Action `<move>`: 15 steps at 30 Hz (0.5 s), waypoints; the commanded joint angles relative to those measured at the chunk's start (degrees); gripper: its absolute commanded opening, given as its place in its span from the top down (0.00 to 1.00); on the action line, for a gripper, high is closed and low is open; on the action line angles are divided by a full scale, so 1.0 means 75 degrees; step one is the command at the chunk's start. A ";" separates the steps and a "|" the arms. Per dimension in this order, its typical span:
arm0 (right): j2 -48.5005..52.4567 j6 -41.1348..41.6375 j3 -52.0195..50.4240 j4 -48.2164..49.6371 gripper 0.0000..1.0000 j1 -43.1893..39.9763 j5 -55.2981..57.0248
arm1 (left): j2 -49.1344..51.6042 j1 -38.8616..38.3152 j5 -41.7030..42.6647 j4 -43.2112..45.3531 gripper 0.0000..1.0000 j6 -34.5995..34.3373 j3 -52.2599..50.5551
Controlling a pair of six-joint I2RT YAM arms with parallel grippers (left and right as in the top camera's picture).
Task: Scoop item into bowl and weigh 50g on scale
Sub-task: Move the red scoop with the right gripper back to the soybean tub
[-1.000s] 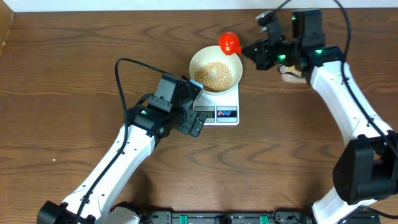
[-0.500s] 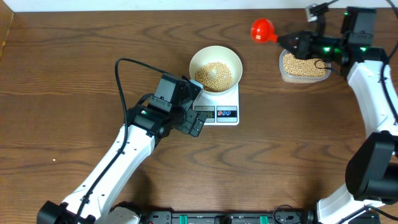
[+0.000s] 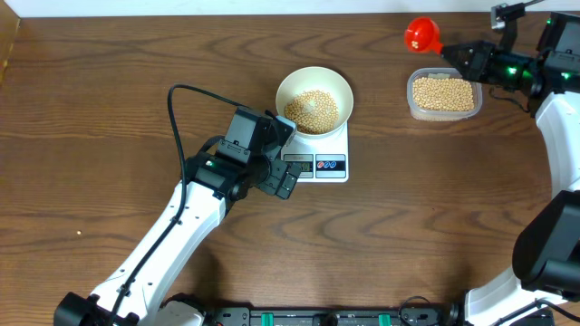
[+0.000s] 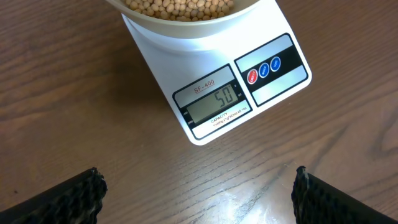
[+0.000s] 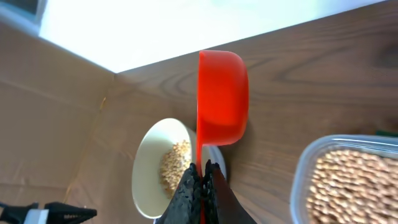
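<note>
The white bowl [image 3: 314, 101] holds tan beans [image 3: 312, 110] and sits on the white scale [image 3: 319, 163]. In the left wrist view the scale's display [image 4: 214, 101] reads 50, with the bowl's rim [image 4: 186, 22] above it. My left gripper [image 3: 283, 177] is open and empty over bare wood just in front of the scale; it also shows in the left wrist view [image 4: 199, 193]. My right gripper [image 3: 464, 56] is shut on the handle of a red scoop [image 3: 421, 35] at the far right, above a clear container of beans [image 3: 443, 94]. The right wrist view shows the scoop [image 5: 222, 99] turned on its side in the shut jaws [image 5: 203, 180].
The clear plastic container [image 5: 348, 180] stands right of the scale near the table's back edge. A black cable [image 3: 177, 127] loops from the left arm over the wood. A light wall strip runs behind the table's far edge [image 3: 272, 7].
My right arm has carried the red scoop from beside the bowl rightward to the back right, near the clear container. The left arm, bowl and scale have not moved.
</note>
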 commanded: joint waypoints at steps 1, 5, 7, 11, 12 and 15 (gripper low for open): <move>-0.0224 -0.0146 0.0038 -0.0105 0.99 -0.0157 0.0481 | 0.0023 -0.0012 -0.0044 -0.0015 0.02 0.0105 0.0073; -0.0224 -0.0746 0.0038 -0.0644 0.99 -0.0248 0.1087 | 0.0023 -0.0012 -0.0044 -0.0017 0.02 0.0105 0.0073; -0.0224 -0.1087 0.0038 -0.1008 0.99 -0.0312 0.1239 | 0.0023 -0.0012 -0.0044 -0.0015 0.02 0.0105 0.0073; -0.0224 -0.1652 0.0038 -0.1533 0.99 -0.0414 0.1419 | 0.0023 -0.0012 -0.0044 -0.0015 0.02 0.0105 0.0073; -0.0224 -0.1807 0.0038 -0.1667 0.99 -0.0423 0.1580 | 0.0023 -0.0012 -0.0044 -0.0015 0.02 0.0105 0.0073; -0.0224 -0.2186 0.0038 -0.1920 0.99 -0.0425 0.2025 | 0.0023 -0.0012 -0.0044 -0.0017 0.02 0.0105 0.0073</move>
